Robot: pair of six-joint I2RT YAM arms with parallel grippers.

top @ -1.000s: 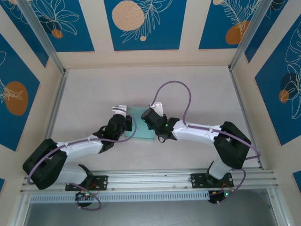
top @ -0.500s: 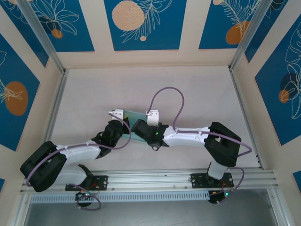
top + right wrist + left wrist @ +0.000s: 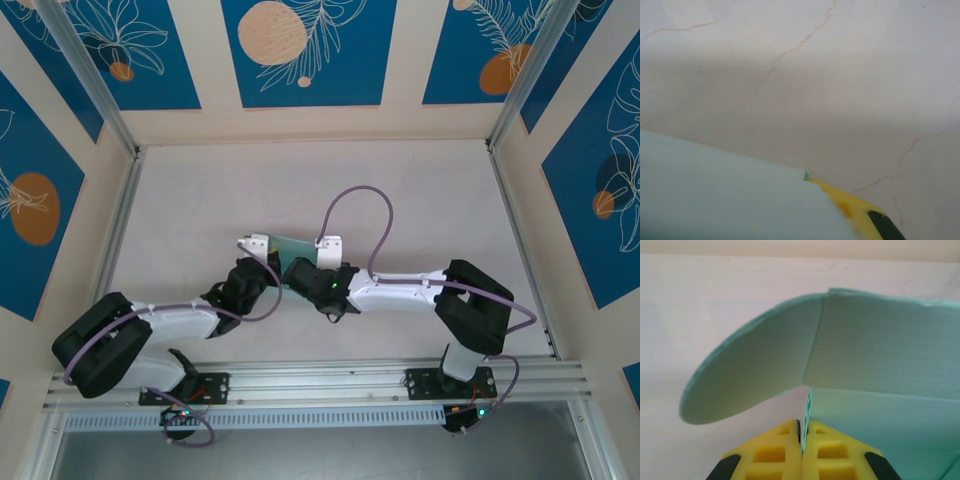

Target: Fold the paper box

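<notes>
- Okay, the paper box (image 3: 293, 250) is held up above mid-worktop (image 3: 200, 190), gripped from both sides.
- Left gripper (image 3: 801, 440) pinches a thin card edge; right gripper (image 3: 325, 246) is pressed together on the opposite edge.
- Best approach: anchor one side, swing the rounded flap (image 3: 750, 375) over along its crease, slowly.
- Both arms reach in low, elbows bent outward, wrists nearly meeting.

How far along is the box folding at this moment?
Done: the paper box is held up off the table, and its rounded flap is bent along a crease. In hand: the left gripper is shut on a thin edge of the card, and the right gripper appears to be pinching another side. Left: no closed box shape shows; the panels stand open and the flap is untucked.
</notes>
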